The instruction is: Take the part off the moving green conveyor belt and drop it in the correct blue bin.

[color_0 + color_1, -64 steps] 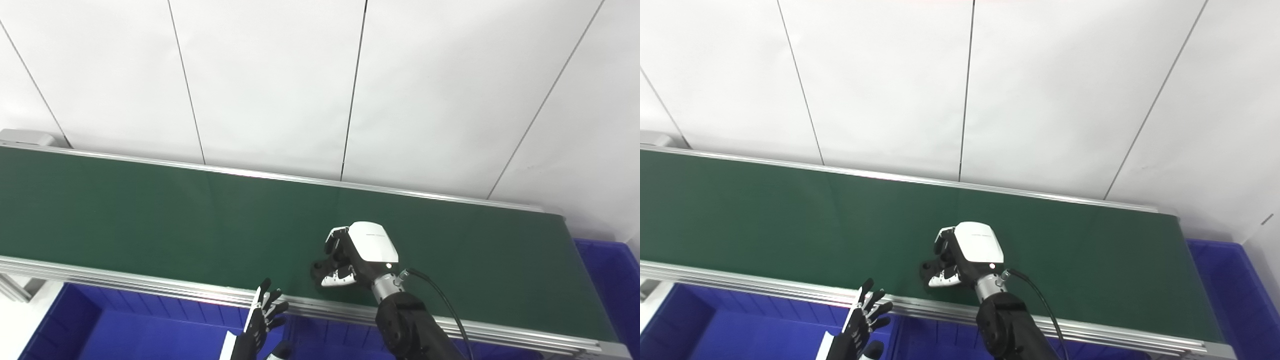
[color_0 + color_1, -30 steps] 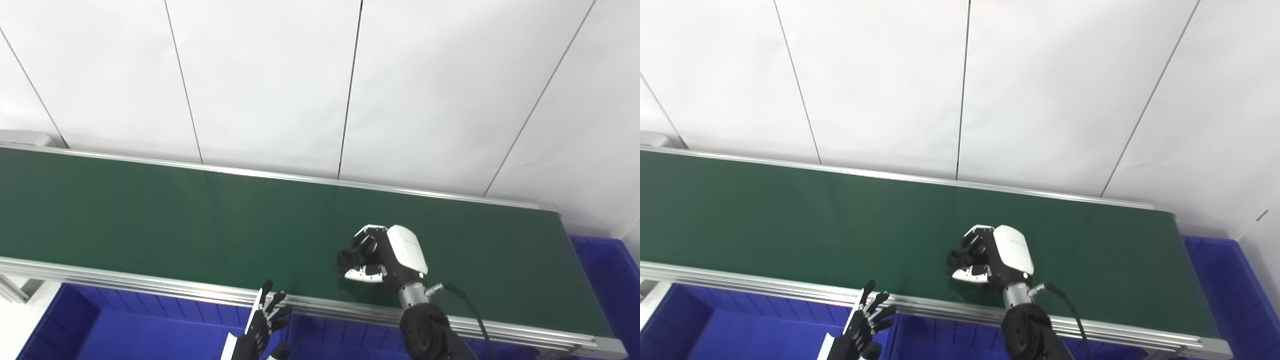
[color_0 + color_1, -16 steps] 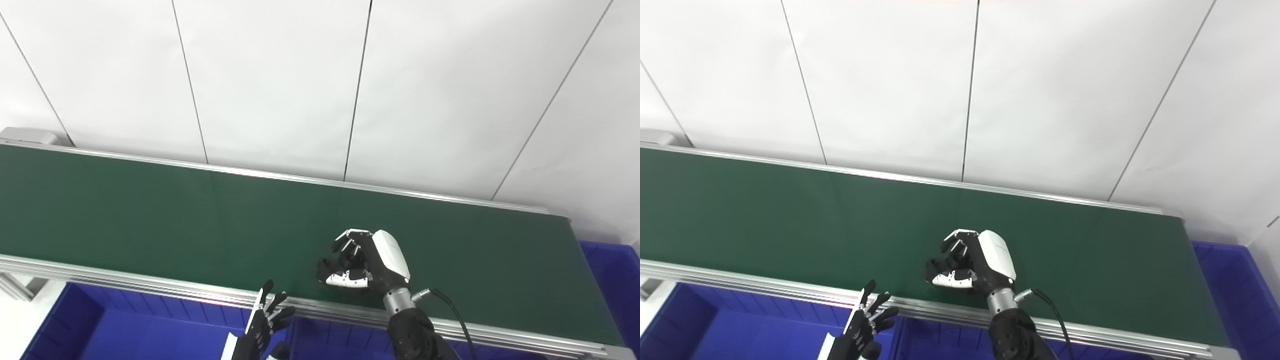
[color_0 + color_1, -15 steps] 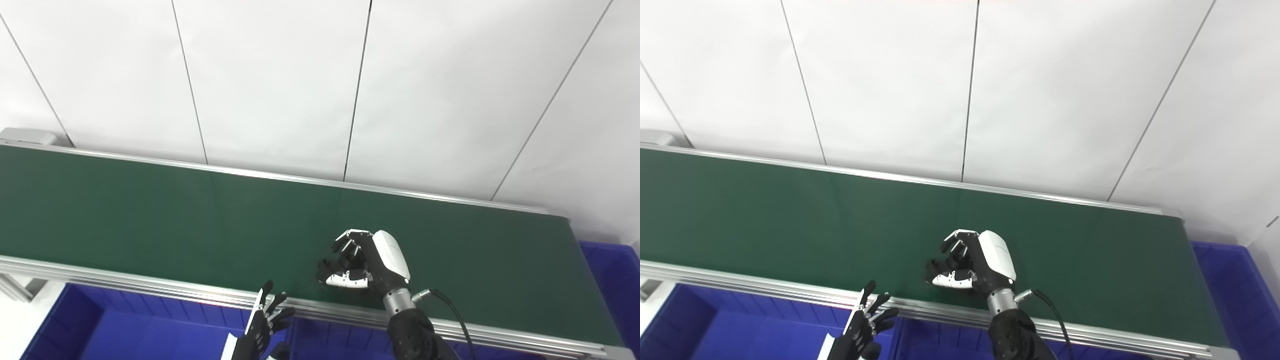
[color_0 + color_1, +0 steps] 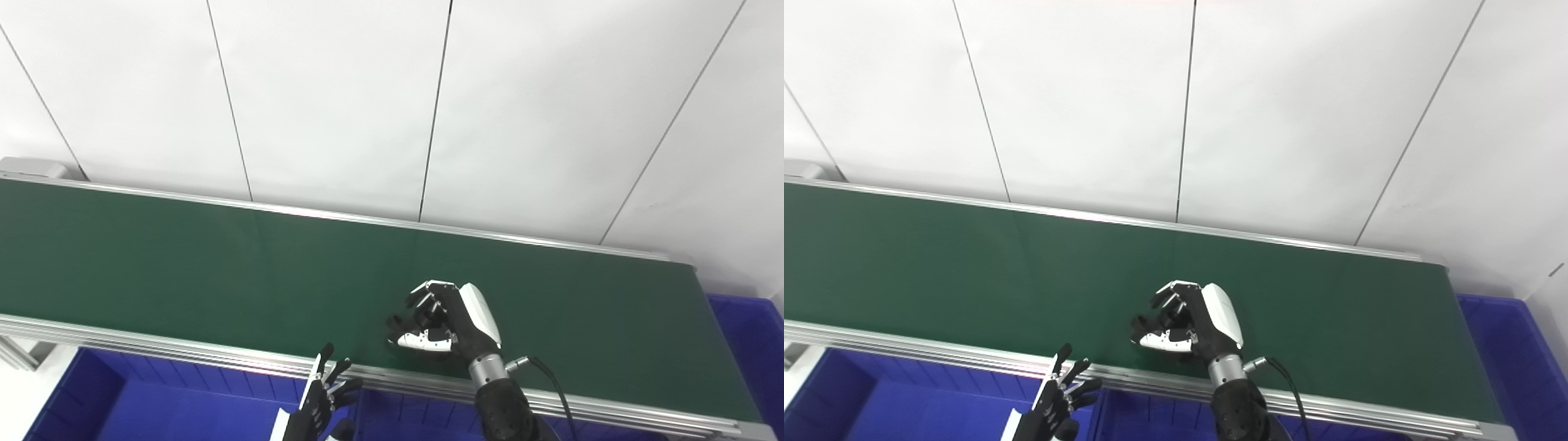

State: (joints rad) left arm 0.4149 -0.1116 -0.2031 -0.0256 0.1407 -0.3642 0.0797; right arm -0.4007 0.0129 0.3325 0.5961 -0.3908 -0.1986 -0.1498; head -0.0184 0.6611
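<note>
The green conveyor belt [image 5: 184, 263] runs across the view from left to right. My right hand [image 5: 450, 318] is low over the belt's near half, turned on its side, fingers curled towards the thumb. It is shut on a small black part [image 5: 397, 323] that shows dark between the fingertips and the white thumb tip; its shape is hard to tell. The same hand shows in the right eye view [image 5: 1194, 324]. My left hand [image 5: 323, 397] is open, fingers spread, below the belt's front rail over a blue bin [image 5: 153, 404].
A second blue bin [image 5: 750, 343] stands off the belt's right end. Aluminium rails [image 5: 184, 352] edge the belt front and back. A white panelled wall [image 5: 392, 104] rises right behind the belt.
My right hand has rolled from palm-down onto its side, swung right along the belt and come back left, with the black part staying in its fingers. My left hand has barely moved.
</note>
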